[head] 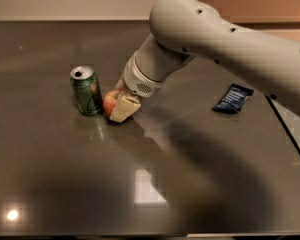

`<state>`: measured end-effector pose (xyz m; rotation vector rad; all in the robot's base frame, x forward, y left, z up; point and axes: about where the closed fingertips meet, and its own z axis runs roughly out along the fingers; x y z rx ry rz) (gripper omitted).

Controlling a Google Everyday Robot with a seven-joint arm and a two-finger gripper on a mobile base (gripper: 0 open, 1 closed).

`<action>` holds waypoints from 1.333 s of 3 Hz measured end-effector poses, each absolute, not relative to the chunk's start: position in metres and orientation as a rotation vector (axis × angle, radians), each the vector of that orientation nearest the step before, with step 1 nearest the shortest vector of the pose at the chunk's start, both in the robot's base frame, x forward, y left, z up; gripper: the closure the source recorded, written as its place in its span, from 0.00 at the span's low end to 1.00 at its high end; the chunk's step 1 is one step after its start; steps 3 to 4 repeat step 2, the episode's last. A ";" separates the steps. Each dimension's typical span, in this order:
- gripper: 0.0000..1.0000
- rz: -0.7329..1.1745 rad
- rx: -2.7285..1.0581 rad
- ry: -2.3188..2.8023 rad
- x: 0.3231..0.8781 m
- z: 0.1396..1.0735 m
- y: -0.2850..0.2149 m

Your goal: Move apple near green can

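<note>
Releasing apple (110, 102) seemingly, claw (119, 103), green can (86, 91) upright

The hand (119, 104) sits low just right of the green can (86, 90), and the apple (110, 102) fills the gap between them. The arm (225, 39) slants up and away to the can's right, barring that side. 1 dark blue wrapper (232, 98) lies far right of the can. Left of, behind and in front of the can, the desk (65, 184) is open
</note>
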<state>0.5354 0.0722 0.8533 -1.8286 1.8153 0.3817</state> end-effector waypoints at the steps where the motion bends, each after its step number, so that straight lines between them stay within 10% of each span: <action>1: 0.00 0.381 -1.830 1.813 0.537 0.852 0.073; 4: 0.00 0.381 -1.830 1.813 0.537 0.852 0.073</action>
